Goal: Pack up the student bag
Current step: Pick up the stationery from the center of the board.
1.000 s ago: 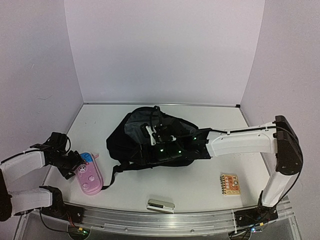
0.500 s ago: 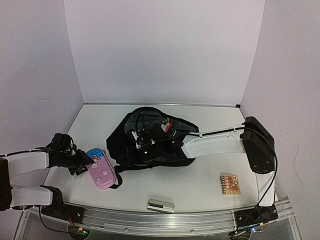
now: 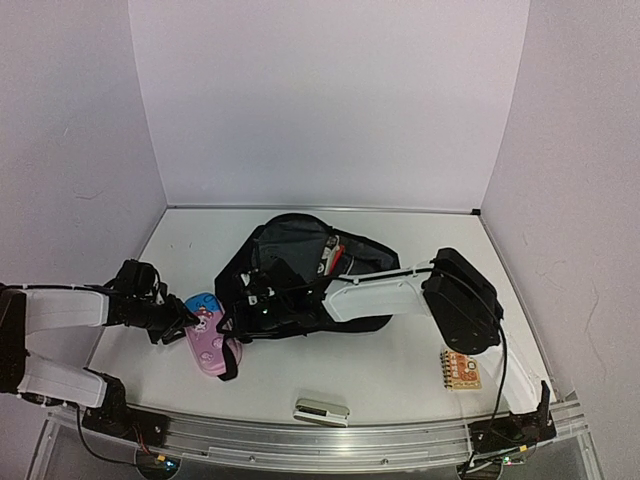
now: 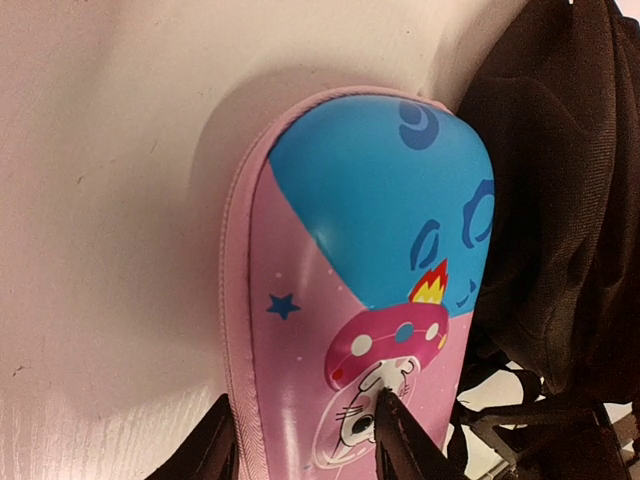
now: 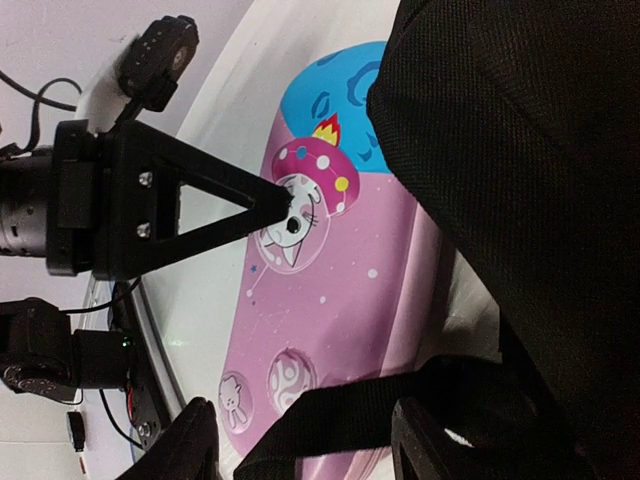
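The student bag [image 3: 320, 285], a black backpack with grey lining, lies open in the middle of the table. A pink and blue pencil case [image 3: 210, 338] lies against its left edge, under a black strap [image 5: 380, 410]. My left gripper [image 3: 183, 318] is shut on the case's left end: one finger [image 4: 398, 440] presses on the cat picture, the other [image 4: 215, 452] is at the case's side edge [image 4: 305, 445]. My right gripper [image 3: 245, 303] reaches over the bag's left edge, open, with the strap lying between its fingers [image 5: 310, 440]. The bag fills the right of both wrist views [image 5: 530, 180] [image 4: 560, 200].
An orange notebook [image 3: 461, 368] lies at the front right. A small silver and white object [image 3: 321, 410] lies by the front rail. Something red [image 3: 333, 250] shows inside the bag's opening. Walls close the table on three sides.
My left gripper has carried the pencil case rightwards up against the bag. My right arm has swung left across the bag, its gripper now at the bag's left edge.
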`<action>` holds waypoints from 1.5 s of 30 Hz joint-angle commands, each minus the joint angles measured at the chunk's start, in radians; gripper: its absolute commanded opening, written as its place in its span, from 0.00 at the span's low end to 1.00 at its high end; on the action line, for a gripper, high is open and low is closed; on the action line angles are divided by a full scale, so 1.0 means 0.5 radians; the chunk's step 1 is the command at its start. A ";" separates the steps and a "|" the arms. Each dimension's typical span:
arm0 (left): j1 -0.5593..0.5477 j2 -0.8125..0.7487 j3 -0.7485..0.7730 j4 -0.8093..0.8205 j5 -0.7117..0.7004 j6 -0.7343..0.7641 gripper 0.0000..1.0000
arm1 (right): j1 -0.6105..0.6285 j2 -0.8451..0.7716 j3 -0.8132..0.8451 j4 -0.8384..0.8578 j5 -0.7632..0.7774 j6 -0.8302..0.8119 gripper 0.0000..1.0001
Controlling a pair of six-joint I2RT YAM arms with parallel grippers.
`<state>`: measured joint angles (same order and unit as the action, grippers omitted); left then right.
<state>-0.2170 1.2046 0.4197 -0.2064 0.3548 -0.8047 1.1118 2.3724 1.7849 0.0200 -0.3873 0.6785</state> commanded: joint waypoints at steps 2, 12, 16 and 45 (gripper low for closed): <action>-0.083 0.129 0.049 0.002 -0.059 0.028 0.42 | 0.013 0.212 0.237 -0.179 0.126 0.006 0.56; -0.132 0.252 0.030 0.182 0.019 -0.066 0.38 | 0.013 0.431 0.439 -0.226 -0.073 0.059 0.56; -0.134 0.273 0.035 0.163 0.004 -0.096 0.36 | 0.013 0.470 0.460 0.006 -0.283 0.107 0.50; -0.109 -0.887 -0.021 -0.097 0.213 -0.336 0.90 | -0.037 -0.328 -0.601 1.604 -0.201 0.640 0.00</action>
<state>-0.2777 0.7764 0.4166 -0.3355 0.3540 -0.9490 1.0923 2.2915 1.4724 0.6271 -0.4787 0.9702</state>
